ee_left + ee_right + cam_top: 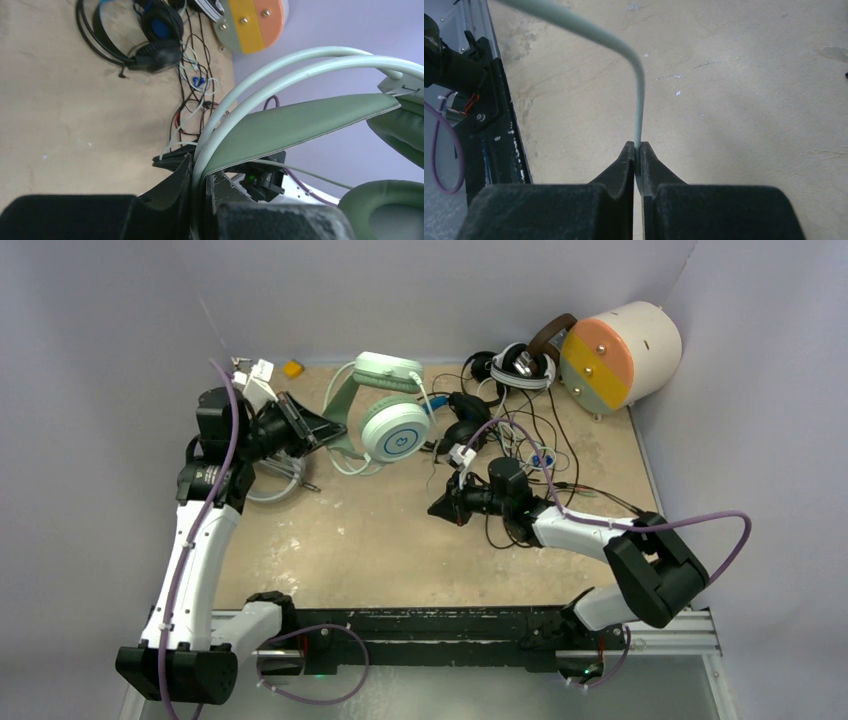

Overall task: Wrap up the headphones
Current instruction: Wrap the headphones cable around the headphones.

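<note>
While left gripper clamps mint-green headphones, right gripper pinches a pale-green cable.

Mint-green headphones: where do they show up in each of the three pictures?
Top external: mint-green headphones, back centre of the tan table.
Left wrist: their headband fills the right half, clamped in the left fingers at the bottom.
Right wrist: earcups not in view; only a pale green cable pinched by the right fingers.
Shared landmark: the tan table.
</note>
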Available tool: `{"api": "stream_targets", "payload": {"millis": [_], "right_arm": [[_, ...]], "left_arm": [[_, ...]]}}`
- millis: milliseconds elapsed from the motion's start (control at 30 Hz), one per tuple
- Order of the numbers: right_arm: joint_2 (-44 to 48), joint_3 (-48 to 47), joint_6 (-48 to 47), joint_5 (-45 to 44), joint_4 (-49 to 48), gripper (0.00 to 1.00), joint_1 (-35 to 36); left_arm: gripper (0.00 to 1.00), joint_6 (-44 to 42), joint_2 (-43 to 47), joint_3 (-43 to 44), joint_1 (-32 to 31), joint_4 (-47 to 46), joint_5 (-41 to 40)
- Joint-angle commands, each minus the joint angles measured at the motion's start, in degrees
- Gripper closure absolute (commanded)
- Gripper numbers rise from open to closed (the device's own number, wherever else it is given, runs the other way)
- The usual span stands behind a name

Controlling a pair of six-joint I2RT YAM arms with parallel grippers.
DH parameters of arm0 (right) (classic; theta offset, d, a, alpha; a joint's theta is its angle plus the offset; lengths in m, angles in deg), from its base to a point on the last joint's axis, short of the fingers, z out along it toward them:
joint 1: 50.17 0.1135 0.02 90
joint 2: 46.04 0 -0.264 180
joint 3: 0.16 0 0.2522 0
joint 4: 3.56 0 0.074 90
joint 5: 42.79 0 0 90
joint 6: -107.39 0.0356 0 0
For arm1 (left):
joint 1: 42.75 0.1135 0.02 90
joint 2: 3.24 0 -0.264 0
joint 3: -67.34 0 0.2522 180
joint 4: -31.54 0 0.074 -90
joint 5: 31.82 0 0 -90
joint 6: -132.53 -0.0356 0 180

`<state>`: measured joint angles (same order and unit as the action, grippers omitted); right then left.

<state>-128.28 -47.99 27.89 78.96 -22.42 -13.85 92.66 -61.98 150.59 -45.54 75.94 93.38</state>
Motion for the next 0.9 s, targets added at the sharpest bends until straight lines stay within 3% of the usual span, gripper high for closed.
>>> {"api": "stream_targets", "payload": {"millis": [0,267,500,633,867], "right_arm": [[-1.5,-3.3,1.1,-1.6,0.8,1.00,0.1],[-5.9,-6.6,2.7,-1.0,1.8,1.00,0.2],[-8.4,-7.9,5.7,1.0,2.1,1.00,0.4],[-7.3,-8.1,7.9,-2.1,4.2,1.00,3.4],[-4.1,-3.9,11.9,-0.8,-3.3,0.87,8.9]], "left_arm": [[1.00,9.3,1.0,-4.3,-1.6,-15.6,9.4],[1.00,10.8,-1.4,-6.2,-9.7,-20.0,7.8],[1.00,19.1,-3.4,-8.6,-10.2,-29.4,10.6],[1.00,25.5,-3.9,-10.5,-10.1,-35.6,9.7],[1.00,32.0,-4.7,-10.7,-9.9,-30.7,-3.2]]}}
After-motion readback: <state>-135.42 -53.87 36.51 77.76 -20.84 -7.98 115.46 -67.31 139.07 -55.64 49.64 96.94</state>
